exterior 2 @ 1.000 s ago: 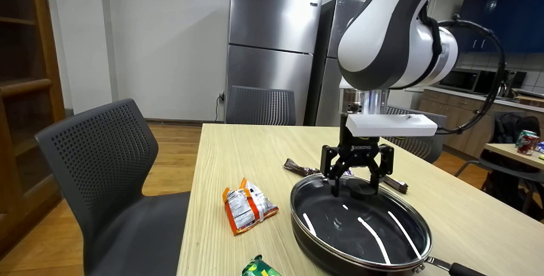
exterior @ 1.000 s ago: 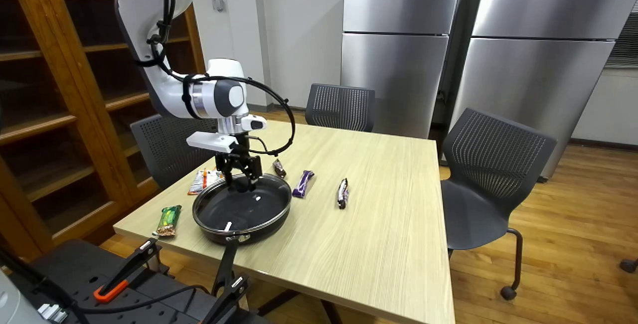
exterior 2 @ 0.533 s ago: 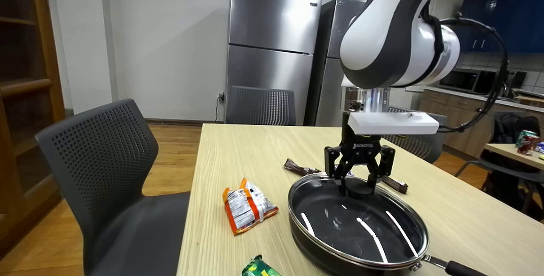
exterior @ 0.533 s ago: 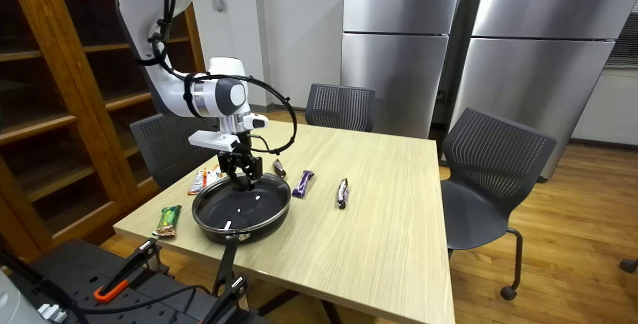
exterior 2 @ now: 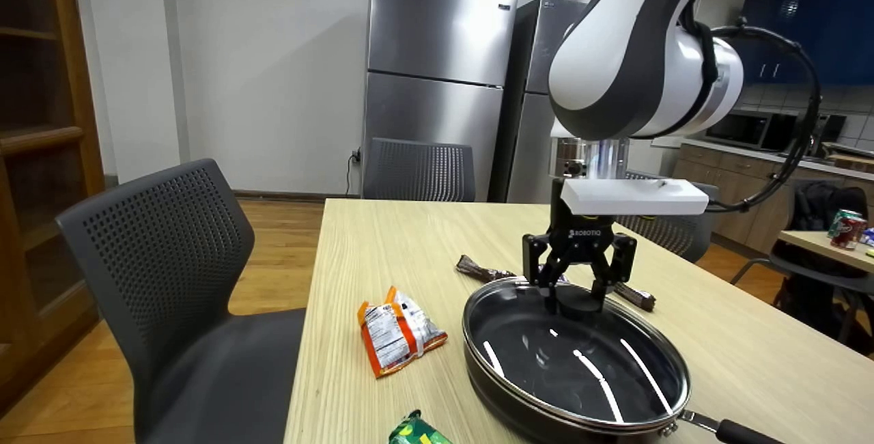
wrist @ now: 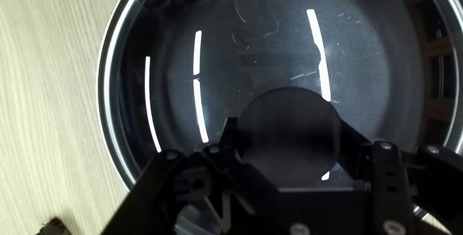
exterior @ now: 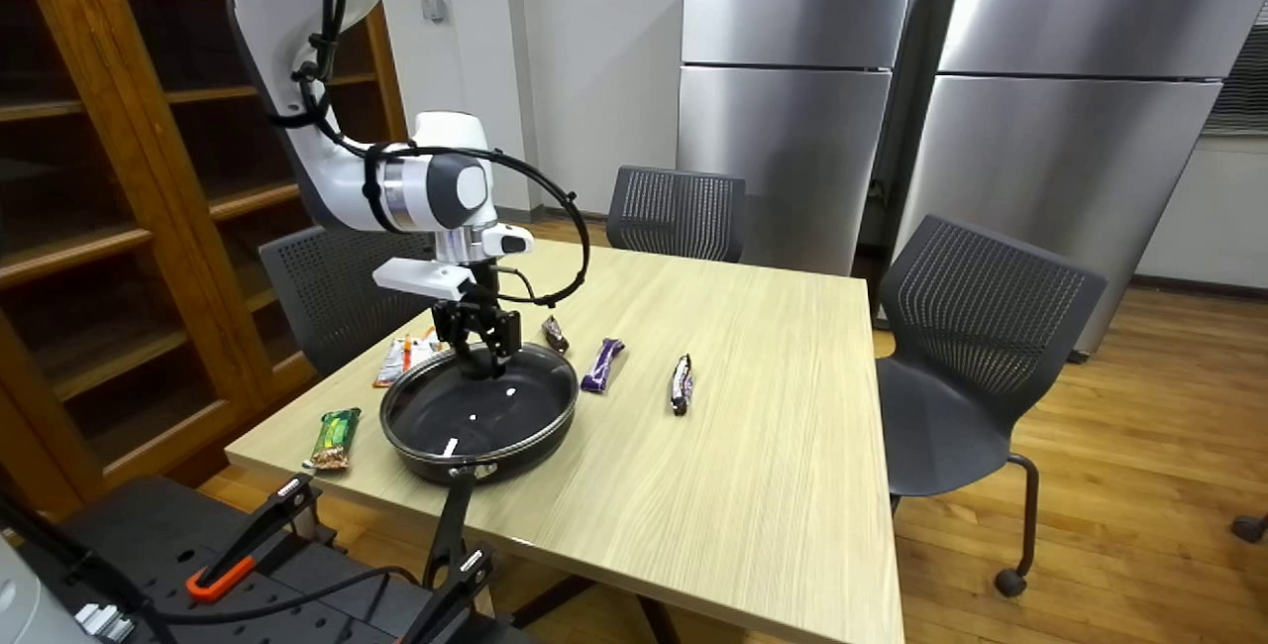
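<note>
While lid sits on pan on table, I have gripper pinching knob from both sides; grip looks done to me, lid not off pan yet, lifting seems left

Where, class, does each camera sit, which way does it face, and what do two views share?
In an exterior view: raised behind clamps, facing the table and steel refrigerators; arm and claw show.
In an exterior view: seemingly nearer the pan, facing past a chair toward refrigerators; arm and claw show.
Wrist view: carried above the claw, looking down at the clear lid; claw shows, closed on the lid's knob.
Both exterior views share the table, refrigerators, arm and claw.
</note>
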Tool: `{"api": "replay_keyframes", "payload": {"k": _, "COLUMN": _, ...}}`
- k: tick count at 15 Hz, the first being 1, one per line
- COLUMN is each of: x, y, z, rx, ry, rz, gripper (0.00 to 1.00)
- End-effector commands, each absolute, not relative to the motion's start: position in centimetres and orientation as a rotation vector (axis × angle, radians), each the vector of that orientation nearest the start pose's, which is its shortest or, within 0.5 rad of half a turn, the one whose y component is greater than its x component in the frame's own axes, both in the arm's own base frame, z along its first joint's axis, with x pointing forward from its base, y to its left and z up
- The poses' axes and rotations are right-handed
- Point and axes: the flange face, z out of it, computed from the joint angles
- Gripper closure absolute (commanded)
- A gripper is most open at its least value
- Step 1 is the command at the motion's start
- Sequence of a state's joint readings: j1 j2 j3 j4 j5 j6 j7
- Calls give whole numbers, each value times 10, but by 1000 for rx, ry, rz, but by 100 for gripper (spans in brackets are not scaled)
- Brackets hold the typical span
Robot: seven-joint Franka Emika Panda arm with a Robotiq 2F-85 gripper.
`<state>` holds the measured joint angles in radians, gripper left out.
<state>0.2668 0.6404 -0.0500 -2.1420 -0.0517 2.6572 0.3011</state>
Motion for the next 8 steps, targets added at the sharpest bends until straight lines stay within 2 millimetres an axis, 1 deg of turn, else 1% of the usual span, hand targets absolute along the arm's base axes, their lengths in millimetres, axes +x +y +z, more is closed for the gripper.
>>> {"api": "replay_keyframes", "payload": {"k": 1, "x": 521, "y": 111, "z": 124, "rx": -3190, "ry": 54, "rz": 127, "gripper": 62}}
{"api": "replay_keyframes", "payload": {"k": 4, "x": 519, "y": 106, "z": 134, "rx": -3182, "ry": 81, "rz": 97, "gripper": 62}}
{"api": "replay_keyframes", "payload": {"k": 8, "x": 522, "y": 90, "z": 148, "rx": -3166, "ry": 145, "rz": 67, "gripper": 62}}
